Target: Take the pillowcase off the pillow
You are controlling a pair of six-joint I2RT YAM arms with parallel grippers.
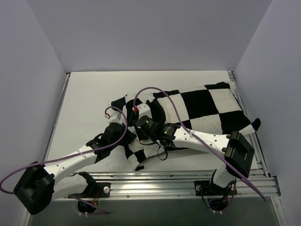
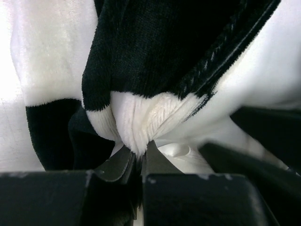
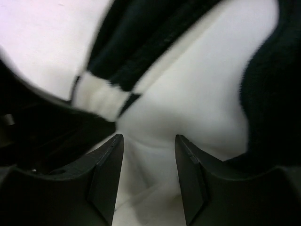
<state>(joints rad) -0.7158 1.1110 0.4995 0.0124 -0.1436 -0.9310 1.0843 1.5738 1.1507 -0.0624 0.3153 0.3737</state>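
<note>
Pillowcase (image 1: pixel 207 109) on white table (image 1: pixel 89 103), pale walls (image 1: pixel 141 33).
Left gripper (image 2: pixel 139 157) pinches its fold; right gripper (image 3: pixel 149 157) spread apart.

Tight jaws on pillowcase (image 2: pixel 141 117) fold

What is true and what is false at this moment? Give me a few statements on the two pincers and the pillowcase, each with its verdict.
1. The left pincer is shut on a bunched fold of the pillowcase. True.
2. The right pincer is clamped shut. False: its fingers stand apart, with white fabric ahead of them.
3. The pillowcase reaches the right edge of the table. True.
4. Both pincers are at the pillowcase's right end. False: both are at its left end, near the middle of the table.
</note>
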